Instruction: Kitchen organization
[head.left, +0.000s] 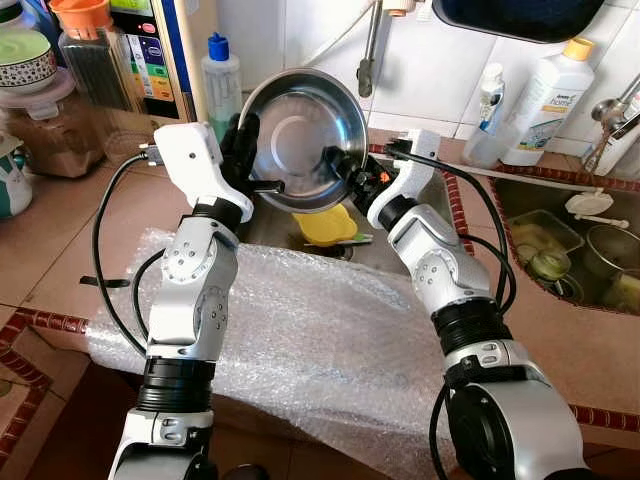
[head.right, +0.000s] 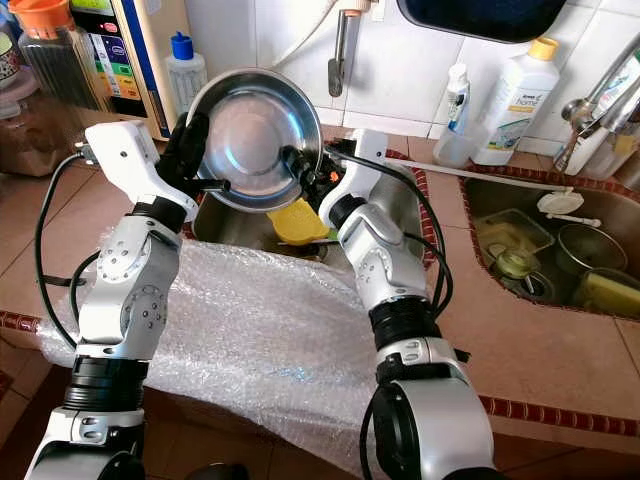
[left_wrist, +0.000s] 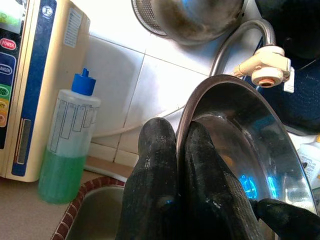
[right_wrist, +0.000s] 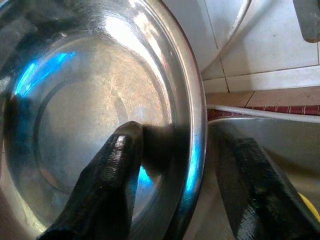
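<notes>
Item: round polished stainless-steel bowl (head.left: 300, 135), shallow, with a flat base ring and a thin rolled rim. It was held tilted on edge, hollow side toward the robot, above the small steel sink basin (head.right: 395, 215) that served as landmark.

Hold: the left gripper (head.left: 243, 150) was pinched closed on the bowl's rim, one black finger (left_wrist: 155, 170) behind the wall and one inside. The right gripper (right_wrist: 185, 175) straddled the opposite rim with its jaws apart, one finger (right_wrist: 107, 175) resting on the inner face, the other outside and not pressing.

Handling, as judged: light, rigid, not fragile, but slick and glossy; a rim pinch looked liable to swivel, so two opposed rim grips seemed the sound choice.

Nearby: a yellow plastic object (head.left: 325, 225) lay in the basin beneath the bowl; a sheet of clear bubble wrap (head.left: 330, 340) lay on the counter just before the basin; a clear bottle of green liquid with a blue cap (head.left: 220, 85) stood behind it.
</notes>
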